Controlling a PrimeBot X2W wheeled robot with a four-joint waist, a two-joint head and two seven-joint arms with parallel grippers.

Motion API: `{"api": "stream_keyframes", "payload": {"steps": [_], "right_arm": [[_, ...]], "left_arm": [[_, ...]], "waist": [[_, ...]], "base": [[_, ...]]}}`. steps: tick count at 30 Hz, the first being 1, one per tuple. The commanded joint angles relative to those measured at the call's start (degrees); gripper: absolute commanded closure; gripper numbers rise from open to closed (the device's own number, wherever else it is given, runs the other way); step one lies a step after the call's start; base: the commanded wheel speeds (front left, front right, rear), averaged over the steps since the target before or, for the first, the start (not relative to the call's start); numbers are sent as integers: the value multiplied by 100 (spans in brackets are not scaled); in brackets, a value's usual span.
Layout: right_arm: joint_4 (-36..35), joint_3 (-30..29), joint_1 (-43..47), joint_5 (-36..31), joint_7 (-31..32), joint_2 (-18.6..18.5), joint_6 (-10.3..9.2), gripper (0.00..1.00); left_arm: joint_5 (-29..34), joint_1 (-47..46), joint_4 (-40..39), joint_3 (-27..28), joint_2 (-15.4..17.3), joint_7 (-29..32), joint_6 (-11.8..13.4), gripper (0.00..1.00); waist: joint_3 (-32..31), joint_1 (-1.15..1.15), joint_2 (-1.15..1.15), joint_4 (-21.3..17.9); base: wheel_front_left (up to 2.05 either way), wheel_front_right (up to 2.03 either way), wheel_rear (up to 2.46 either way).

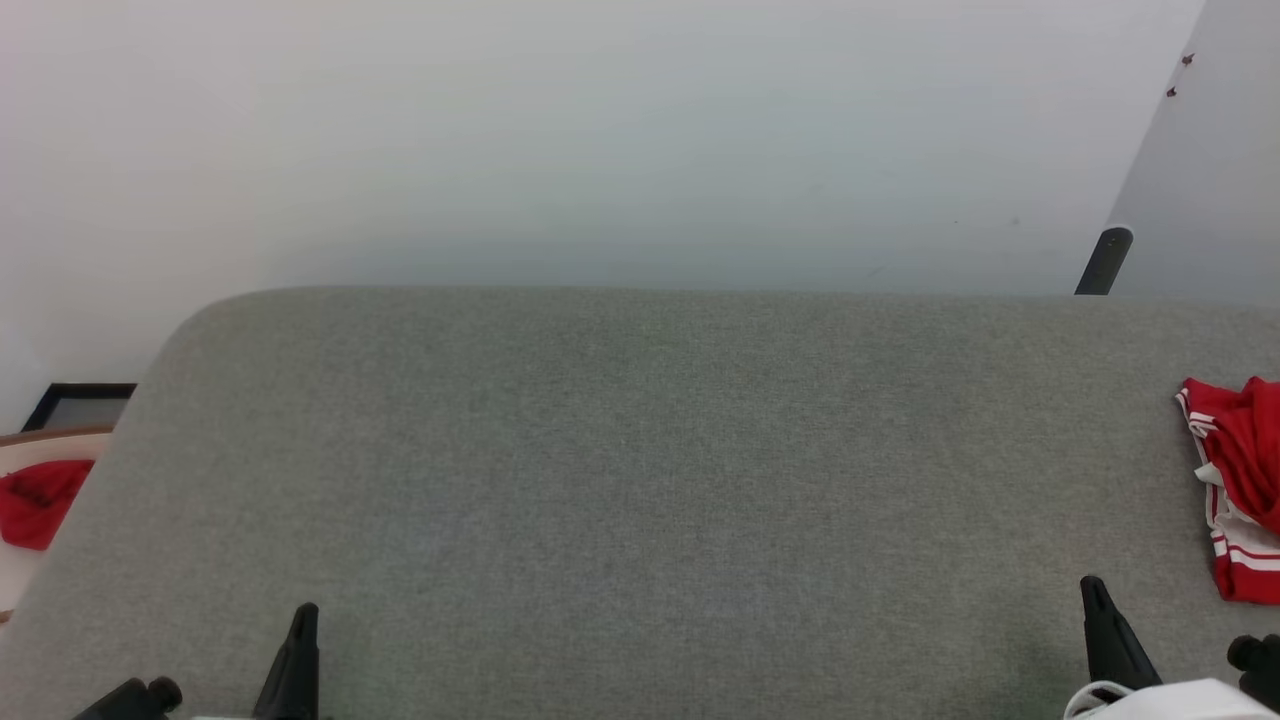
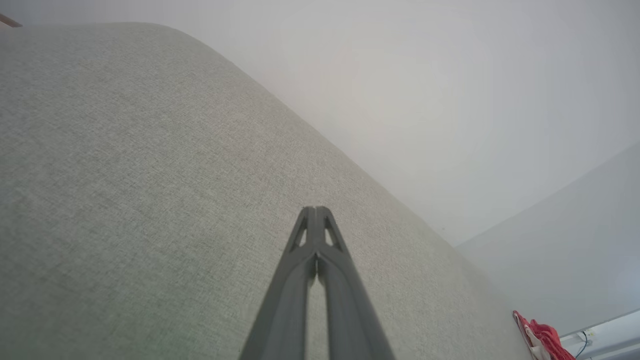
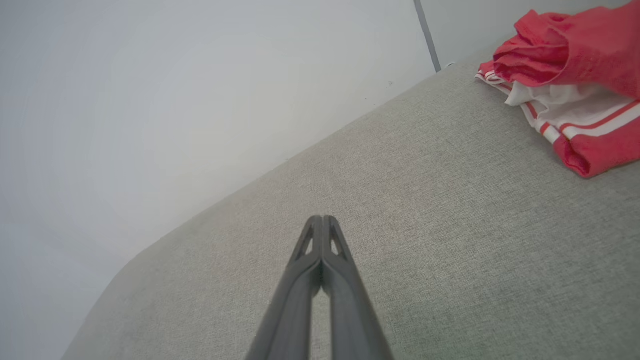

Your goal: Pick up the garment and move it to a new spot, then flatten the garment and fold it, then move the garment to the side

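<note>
The garment (image 1: 1240,480), red with white parts and red-and-white stripe trim, lies bunched at the right edge of the grey padded surface (image 1: 640,460). In the right wrist view the garment (image 3: 575,75) sits at the upper right, well away from the fingers. It also shows small at the lower right of the left wrist view as a red heap (image 2: 542,340). My left gripper (image 1: 305,612) is at the lower left, shut with nothing in it (image 2: 316,209). My right gripper (image 1: 1092,585) is at the lower right, shut and empty (image 3: 322,218), short of the garment.
A smaller plain red cloth (image 1: 38,500) lies on a pale wood-rimmed surface beyond the left edge, beside a dark frame (image 1: 80,405). A white wall stands behind the padded surface. A dark post (image 1: 1105,262) rises at the back right.
</note>
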Motion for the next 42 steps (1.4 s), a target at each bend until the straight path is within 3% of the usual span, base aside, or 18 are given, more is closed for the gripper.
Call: {"api": "stream_keyframes", "payload": {"steps": [1,42], "right_arm": [[-102,-34,-193,254,54,-2,-2,100],[-219,-154,-477,3111,739,90,-3,100]], "left_arm": [[-194,-175,-67,56,9,46,-10,100],[-2308,-619,-49,285,-481,748,-20,100]], "waist": [[8,0,0,-5],[176,0,0,-106]], "base": [[0,0,0],[0,0,0]]}}
